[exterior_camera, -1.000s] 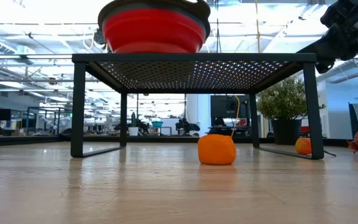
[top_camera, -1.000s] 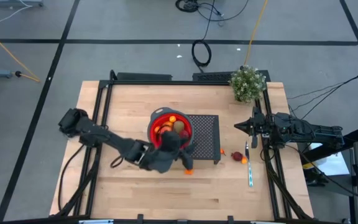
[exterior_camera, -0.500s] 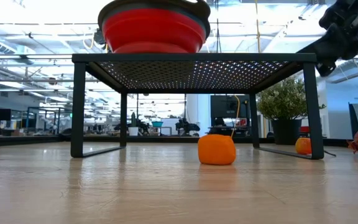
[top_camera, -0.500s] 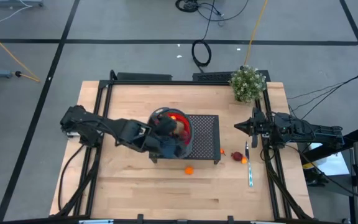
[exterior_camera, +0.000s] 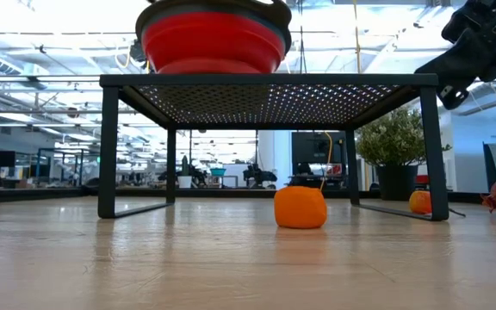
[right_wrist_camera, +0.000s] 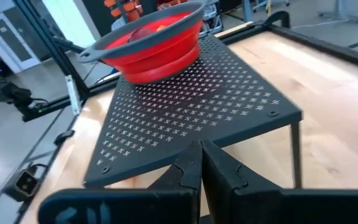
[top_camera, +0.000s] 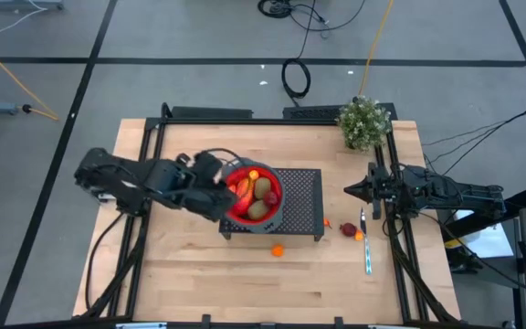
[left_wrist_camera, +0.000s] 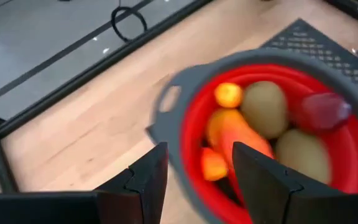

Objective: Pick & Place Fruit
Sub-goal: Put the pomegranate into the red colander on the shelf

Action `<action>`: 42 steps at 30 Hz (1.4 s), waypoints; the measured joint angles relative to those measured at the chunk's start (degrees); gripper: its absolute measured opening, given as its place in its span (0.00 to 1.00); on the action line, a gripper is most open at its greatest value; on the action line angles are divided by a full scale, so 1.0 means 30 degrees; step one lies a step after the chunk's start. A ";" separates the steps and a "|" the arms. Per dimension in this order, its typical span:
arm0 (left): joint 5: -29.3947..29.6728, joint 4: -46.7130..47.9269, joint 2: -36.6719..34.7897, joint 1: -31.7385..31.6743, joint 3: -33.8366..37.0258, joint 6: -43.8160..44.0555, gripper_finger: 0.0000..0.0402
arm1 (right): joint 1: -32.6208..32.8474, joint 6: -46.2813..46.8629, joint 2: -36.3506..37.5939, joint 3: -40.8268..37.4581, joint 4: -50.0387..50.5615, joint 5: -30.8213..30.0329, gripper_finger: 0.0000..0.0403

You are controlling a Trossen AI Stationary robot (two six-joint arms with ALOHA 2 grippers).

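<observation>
A red bowl with a grey rim stands on a black perforated rack. It holds two brown ovals, a long red-orange-yellow piece, an orange ball and a dark red piece. On the table lie an orange ball in front of the rack, and a dark red piece with another orange ball to the rack's right. My left gripper hovers open over the bowl's left rim. My right gripper waits shut right of the rack.
A leafy potted plant stands at the far right corner. A thin pale-handled utensil lies near the loose fruit on the right. Bare wood lies left of the rack and along the near edge.
My left gripper has moved away from high above the front of the rack. It passed over the bowl toward the far side and swung left to the bowl's left rim. The orange ball on the table has stayed where it was.
</observation>
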State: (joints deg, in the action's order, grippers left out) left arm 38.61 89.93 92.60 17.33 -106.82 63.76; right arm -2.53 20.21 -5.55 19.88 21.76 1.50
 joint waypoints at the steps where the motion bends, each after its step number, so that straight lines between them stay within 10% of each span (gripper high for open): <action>1: 0.0045 0.0027 -0.0515 -0.0076 0.0487 0.0141 0.45 | -0.0005 0.0036 -0.0005 0.0000 0.0000 0.0127 0.00; 21: -0.0748 -0.2537 -0.9972 -0.0752 1.2084 0.3908 0.45 | 0.0002 0.0049 -0.0246 0.0000 -0.0001 0.1114 0.00; 42: -0.1944 -1.5813 -1.5416 -0.0752 2.2839 -0.2625 0.45 | 0.0001 0.0042 -0.2510 0.0000 0.0005 0.1080 0.00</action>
State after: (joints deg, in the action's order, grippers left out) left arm 32.77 42.49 46.35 15.07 -38.30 55.89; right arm -2.53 20.34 -13.08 19.88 21.77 4.73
